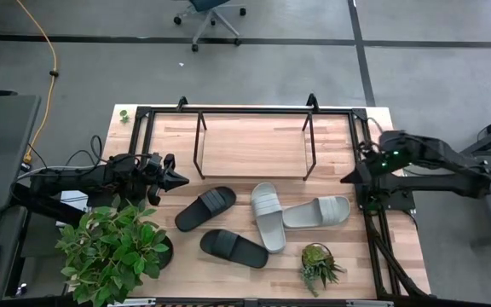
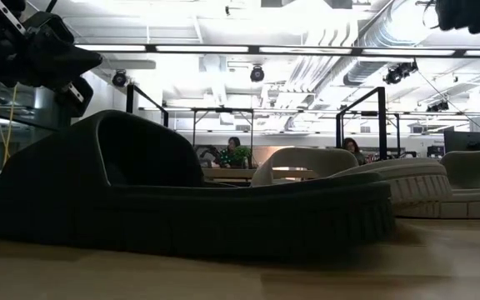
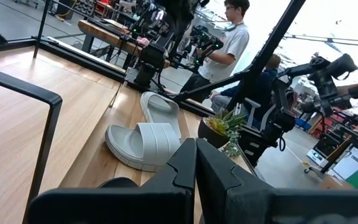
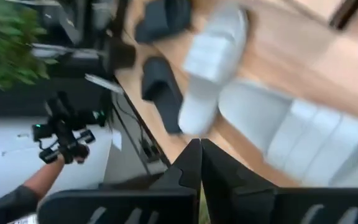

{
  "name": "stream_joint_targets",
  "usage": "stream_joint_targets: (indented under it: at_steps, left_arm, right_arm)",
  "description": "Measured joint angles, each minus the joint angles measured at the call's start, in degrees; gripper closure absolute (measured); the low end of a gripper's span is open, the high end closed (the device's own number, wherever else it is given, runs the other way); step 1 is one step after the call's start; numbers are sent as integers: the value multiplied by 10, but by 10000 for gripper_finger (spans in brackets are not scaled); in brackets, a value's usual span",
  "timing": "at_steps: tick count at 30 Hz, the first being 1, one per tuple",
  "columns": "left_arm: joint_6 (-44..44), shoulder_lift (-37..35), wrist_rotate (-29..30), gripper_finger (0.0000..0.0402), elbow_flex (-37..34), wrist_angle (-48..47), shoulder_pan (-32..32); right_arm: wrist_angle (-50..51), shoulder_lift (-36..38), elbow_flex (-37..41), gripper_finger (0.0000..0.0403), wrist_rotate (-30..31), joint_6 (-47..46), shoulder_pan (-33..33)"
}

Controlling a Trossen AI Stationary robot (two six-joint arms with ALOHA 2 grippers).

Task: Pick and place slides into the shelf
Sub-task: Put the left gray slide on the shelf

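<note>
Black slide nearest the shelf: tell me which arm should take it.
Left, probably. The left tool, shut, sits just beside that black slide. The right tool, also shut, is across the table, with the grey slides between them.

My two arms are dark, near-black throughout, built of blocky jointed segments. Black cables trail along the left arm (image 1: 83,179) and the right arm (image 1: 437,162). A green light shows near the right wrist. My left gripper (image 3: 196,165) and right gripper (image 4: 200,163) each carry two matte black, wedge-shaped fingers tapering to points.
</note>
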State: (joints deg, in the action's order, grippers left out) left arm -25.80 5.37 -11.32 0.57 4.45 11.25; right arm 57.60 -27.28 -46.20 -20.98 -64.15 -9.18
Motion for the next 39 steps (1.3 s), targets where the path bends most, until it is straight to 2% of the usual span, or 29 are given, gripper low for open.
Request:
stream_joint_targets:
  at_steps: [6, 9, 15, 23, 27, 33, 36, 39]
  left_arm:
    - [0, 0, 0, 401, 0, 0, 0]
    - [0, 0, 0, 401, 0, 0, 0]
    - [0, 0, -14, 401, 0, 0, 0]
    - [0, 0, -33, 401, 0, 0, 0]
    - [0, 0, -44, 401, 0, 0, 0]
    - [0, 0, -75, 401, 0, 0, 0]
    - [0, 0, -87, 401, 0, 0, 0]
    - [0, 0, -103, 401, 0, 0, 0]
  right_arm:
    - [-10, -56, 5, 402, -55, -34, 43]
    - [-54, -75, 5, 402, -44, -59, 86]
    - [-191, -122, 5, 402, 50, -92, 188]
    - [-322, -235, -2, 403, 223, -90, 320]
    - [-277, -321, -65, 403, 302, -62, 363]
    - [-73, -467, -237, 403, 391, 18, 386]
    - [-19, -535, -296, 403, 405, 72, 386]
    - [-14, -594, -325, 403, 399, 117, 384]
